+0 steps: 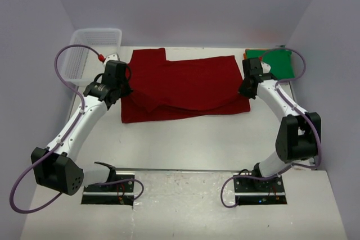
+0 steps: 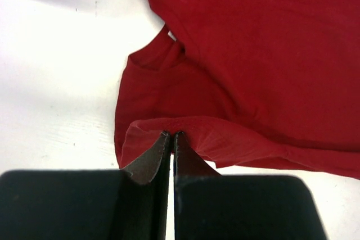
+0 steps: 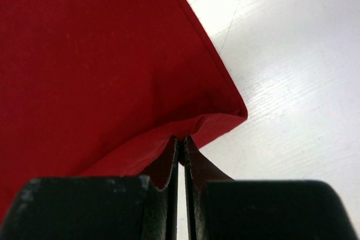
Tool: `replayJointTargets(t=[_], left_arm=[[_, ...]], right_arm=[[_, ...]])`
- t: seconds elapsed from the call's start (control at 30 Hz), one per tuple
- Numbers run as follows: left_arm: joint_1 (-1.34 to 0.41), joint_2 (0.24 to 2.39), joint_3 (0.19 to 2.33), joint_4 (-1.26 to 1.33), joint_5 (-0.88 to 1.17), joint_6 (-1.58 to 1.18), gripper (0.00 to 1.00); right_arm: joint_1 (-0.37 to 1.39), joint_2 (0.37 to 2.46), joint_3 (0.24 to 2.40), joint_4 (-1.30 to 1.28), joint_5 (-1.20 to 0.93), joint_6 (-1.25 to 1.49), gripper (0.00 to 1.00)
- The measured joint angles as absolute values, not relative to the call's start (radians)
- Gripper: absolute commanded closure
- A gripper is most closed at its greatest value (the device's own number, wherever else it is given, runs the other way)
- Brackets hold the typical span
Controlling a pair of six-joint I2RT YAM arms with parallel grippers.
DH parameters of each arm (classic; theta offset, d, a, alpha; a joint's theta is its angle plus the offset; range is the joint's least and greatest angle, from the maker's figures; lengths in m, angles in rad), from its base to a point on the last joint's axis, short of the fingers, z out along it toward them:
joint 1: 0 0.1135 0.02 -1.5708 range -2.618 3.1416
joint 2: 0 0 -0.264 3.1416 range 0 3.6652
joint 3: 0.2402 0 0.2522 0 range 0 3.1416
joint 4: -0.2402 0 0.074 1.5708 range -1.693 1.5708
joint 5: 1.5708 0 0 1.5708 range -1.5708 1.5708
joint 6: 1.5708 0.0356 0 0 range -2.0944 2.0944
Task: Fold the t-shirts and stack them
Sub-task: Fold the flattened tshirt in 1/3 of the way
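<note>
The dark red t-shirt [image 1: 185, 85] lies partly folded across the middle of the table. My left gripper [image 1: 125, 90] is shut on the shirt's left edge; the left wrist view shows its tips [image 2: 171, 135] pinching a raised fold of red cloth [image 2: 247, 54]. My right gripper [image 1: 245, 89] is shut on the shirt's right corner, seen in the right wrist view [image 3: 182, 139] nipping the red cloth [image 3: 84, 54]. The bright green t-shirt [image 1: 275, 63] lies at the back right, partly behind the right arm, with an orange edge [image 1: 245, 55] beside it.
A white plastic mesh basket [image 1: 93, 51] stands at the back left corner. The arm bases [image 1: 109, 186] sit at the near edge. The table [image 1: 185, 144] is white, with walls close behind and on both sides.
</note>
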State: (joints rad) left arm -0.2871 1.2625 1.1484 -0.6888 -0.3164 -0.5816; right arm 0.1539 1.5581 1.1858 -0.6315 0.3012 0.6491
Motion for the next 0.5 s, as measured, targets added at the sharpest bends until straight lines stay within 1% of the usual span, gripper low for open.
replayJointTargets(t=[0.17,0.5], left_arm=[[-0.279,1.304,1.181,-0.675,-0.324,-0.561,1.0],[-0.273,1.396,1.186,-0.669,-0.322,-0.556,1.0]], right_arm=[[0.146,1.638,1.258,-0.638,0.301,0.628,1.0],[0.144,1.712,1.365,-0.648,0.302,0.605,1.0]])
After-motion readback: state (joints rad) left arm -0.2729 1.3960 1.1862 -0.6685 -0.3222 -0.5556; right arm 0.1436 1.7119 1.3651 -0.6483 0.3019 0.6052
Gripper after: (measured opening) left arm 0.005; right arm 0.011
